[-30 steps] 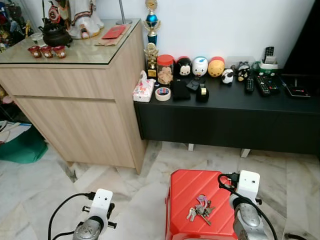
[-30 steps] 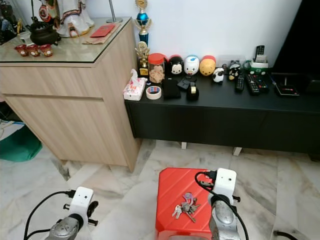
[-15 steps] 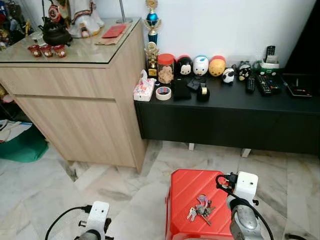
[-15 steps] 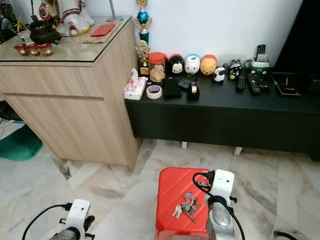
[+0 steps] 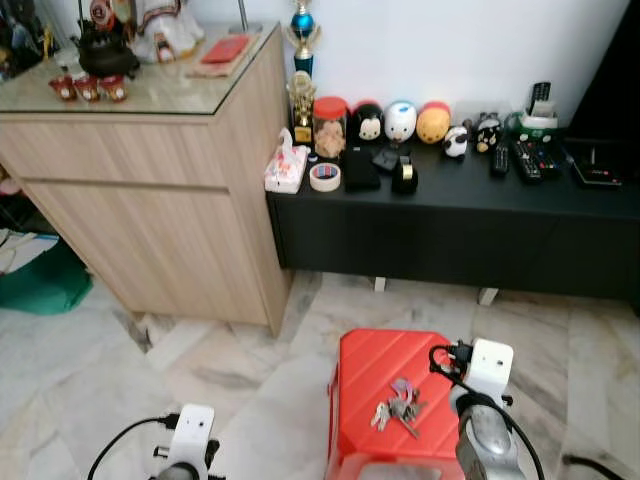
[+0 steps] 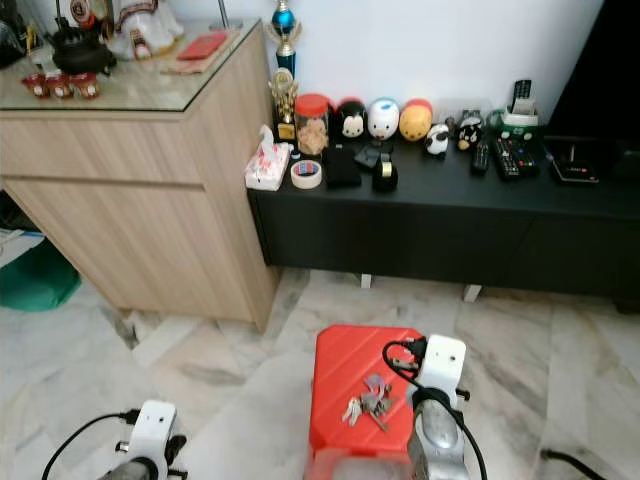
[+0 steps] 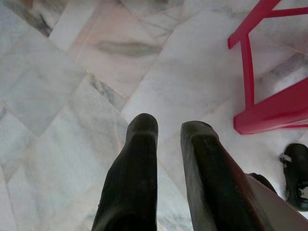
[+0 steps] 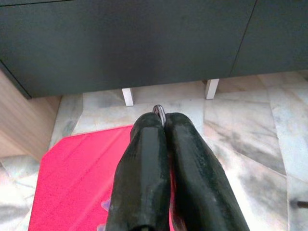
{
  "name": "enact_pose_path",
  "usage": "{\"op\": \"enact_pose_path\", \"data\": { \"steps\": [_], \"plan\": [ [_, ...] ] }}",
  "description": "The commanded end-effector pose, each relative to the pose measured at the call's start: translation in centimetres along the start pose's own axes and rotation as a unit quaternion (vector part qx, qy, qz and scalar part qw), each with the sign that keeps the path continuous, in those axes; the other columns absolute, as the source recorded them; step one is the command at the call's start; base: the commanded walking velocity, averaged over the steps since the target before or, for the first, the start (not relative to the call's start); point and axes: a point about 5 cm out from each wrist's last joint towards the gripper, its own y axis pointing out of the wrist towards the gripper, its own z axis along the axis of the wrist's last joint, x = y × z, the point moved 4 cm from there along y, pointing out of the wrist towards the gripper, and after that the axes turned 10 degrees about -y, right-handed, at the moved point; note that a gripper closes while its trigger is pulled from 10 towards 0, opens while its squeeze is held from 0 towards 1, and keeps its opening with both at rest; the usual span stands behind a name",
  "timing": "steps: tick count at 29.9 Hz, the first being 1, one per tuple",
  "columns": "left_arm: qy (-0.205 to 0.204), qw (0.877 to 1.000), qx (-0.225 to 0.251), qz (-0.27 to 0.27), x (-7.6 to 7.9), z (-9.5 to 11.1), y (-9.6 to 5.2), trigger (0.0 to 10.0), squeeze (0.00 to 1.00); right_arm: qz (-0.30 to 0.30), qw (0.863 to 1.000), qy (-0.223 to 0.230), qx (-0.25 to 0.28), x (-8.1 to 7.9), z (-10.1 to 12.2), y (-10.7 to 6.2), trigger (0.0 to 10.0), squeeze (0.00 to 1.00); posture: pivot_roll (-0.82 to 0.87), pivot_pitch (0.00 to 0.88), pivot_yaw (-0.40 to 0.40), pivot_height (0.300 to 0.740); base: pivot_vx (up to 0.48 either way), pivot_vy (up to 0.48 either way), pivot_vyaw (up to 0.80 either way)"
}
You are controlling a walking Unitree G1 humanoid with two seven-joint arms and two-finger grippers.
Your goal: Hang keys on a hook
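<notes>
Nearest, at about 7 o'clock in the head views, the left hand [image 7: 166, 132] hangs low over the marble floor [image 5: 90, 370], its two black fingers a narrow gap apart and holding nothing. At 5 o'clock the right hand [image 8: 161, 122] is above the red stool [image 5: 375, 360], at its 3 o'clock side; its fingers are pressed together, and a thin striped sliver shows at their tips, too small to tell what it is.

The keys [image 5: 397, 410] lie loose on the stool's ribbed seat, toward its near right part, just beside the right arm: a bunch of silver keys fanned out, with a small purple piece among them. They touch only the seat.

Open marble floor spreads from 7 to 11 o'clock of the stool and again at 3 o'clock, up to the furniture. At 10 o'clock a light wood cabinet [image 5: 150, 210] stands with its corner jutting toward the stool; a dark teapot [image 5: 100, 50] and small red cups [image 5: 85, 88] are on its glass top.

From 12 to 2 o'clock the low black table [image 5: 450, 230] stands against the wall on short legs. On it a red-lidded jar [image 5: 328, 128] holds pale brown contents; beside it are a tissue pack [image 5: 284, 170], a tape roll [image 5: 324, 177], round toy figures [image 5: 401, 121] and remote controls [image 5: 525, 158].
</notes>
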Motion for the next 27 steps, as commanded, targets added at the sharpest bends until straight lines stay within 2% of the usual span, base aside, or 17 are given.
{"op": "enact_pose_path", "data": {
  "steps": [1, 20, 27],
  "plan": [
    [-0.005, 1.0, -0.022, 0.009, -0.7, -1.2, -0.3, 10.0, 0.0, 0.004, 1.0, -0.002, 0.0, -0.3, 0.0, 0.0, 10.0, 0.0, -0.07, 0.0, 0.031, 0.74, -0.345, 0.0, 0.0],
    [-0.01, 0.999, -0.04, 0.014, -1.0, -2.1, -0.6, 10.0, 0.0, -0.007, 1.0, 0.0, -0.002, 0.3, 0.4, 0.5, 10.0, 0.0, -0.08, 0.0, 0.035, 0.74, -0.359, 0.0, 0.0],
    [-0.007, 0.999, -0.041, 0.015, -0.9, -2.4, -0.7, 10.0, 0.0, -0.011, 1.0, 0.008, -0.005, 0.4, 0.4, 0.6, 10.0, 0.0, -0.07, 0.0, 0.031, 0.74, 0.0, 0.0, 0.0]
  ]
}}
